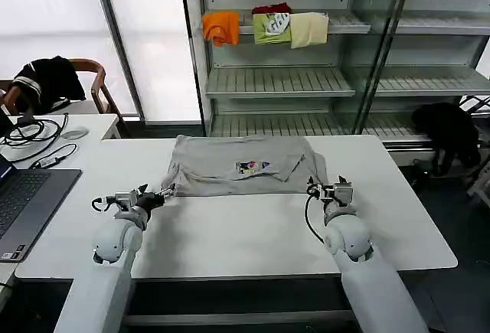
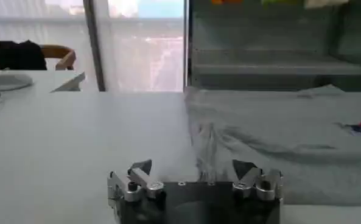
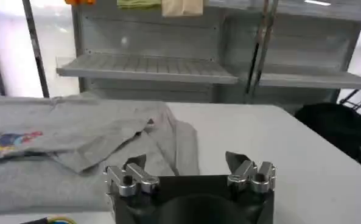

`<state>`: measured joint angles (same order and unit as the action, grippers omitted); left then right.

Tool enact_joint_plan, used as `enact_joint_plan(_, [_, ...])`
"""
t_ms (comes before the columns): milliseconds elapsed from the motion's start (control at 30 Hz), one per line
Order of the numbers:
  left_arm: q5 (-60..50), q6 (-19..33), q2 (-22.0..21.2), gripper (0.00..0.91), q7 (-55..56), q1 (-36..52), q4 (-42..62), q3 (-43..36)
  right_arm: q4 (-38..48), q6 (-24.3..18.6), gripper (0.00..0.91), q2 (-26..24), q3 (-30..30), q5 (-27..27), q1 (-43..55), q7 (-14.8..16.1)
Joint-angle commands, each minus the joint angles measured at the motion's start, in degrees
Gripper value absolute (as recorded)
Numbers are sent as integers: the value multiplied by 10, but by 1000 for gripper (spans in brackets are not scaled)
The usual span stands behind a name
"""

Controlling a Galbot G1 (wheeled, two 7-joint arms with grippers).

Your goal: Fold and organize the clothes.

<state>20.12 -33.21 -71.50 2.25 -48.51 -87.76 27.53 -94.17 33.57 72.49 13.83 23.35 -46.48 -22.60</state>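
Both claws gape wide, left gripper (image 1: 164, 193) and right gripper (image 1: 311, 188) poised at the grey shirt's (image 1: 243, 164) lower corners, mid-frame on the white table (image 1: 230, 233), seemingly set for a fold.

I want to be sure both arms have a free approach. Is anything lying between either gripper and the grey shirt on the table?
Nothing visible does. The left gripper sits open at the grey shirt's near left corner, the right gripper open at its near right edge. Between each gripper and the cloth there is just bare white table.
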Motion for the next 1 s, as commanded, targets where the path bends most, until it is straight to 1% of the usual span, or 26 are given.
enact_joint_plan(33, [-1, 0, 0, 907, 1, 14, 30, -1, 12, 0, 907, 1, -1, -5, 1, 2])
enact_joint_plan(433, [-5, 0, -2, 907, 1, 5, 28, -2, 34, -1, 907, 19, -4, -16, 4, 5])
enact_joint_plan(467, [-6, 0, -2, 907, 1, 4, 28, -2, 36, -1, 867, 20, -4, -17, 4, 6])
enact_joint_plan(500, [-6, 0, -1, 907, 1, 3, 27, -2, 39, -2, 766, 22, -3, -17, 3, 6])
enact_joint_plan(533, [-5, 0, 0, 907, 1, 1, 26, -3, 43, -2, 605, 24, -2, -13, 2, 5])
enact_joint_plan(567, [-6, 0, 0, 756, 1, 0, 26, -2, 46, -2, 121, 27, -1, -10, 2, 4])
enact_joint_plan(600, [-8, 0, -1, 595, 1, -1, 27, -3, 53, -2, 0, 30, 0, -1, 2, 1])
enact_joint_plan(633, [-9, 0, -1, 60, 0, -2, 27, -2, 58, -2, 0, 32, 1, 4, 2, -2])
enact_joint_plan(667, [-9, 0, -1, 20, 0, -4, 26, -3, 59, -2, 0, 33, 1, 7, 1, -4])
enact_joint_plan(700, [-10, 0, 0, 10, 0, -7, 23, -4, 61, -2, 0, 34, 1, 7, 1, -5])
enact_joint_plan(733, [-12, 0, 2, 20, -1, -10, 19, -6, 59, -2, 0, 33, 0, 7, -2, -5])
enact_joint_plan(833, [-14, 0, 9, 10, -7, -18, 1, -14, 48, -2, 0, 30, -3, 5, -9, -4])
enact_joint_plan(1000, [-34, 1, 8, 10, -15, -19, -13, -23, 35, -1, 0, 30, -5, -1, -15, -7])
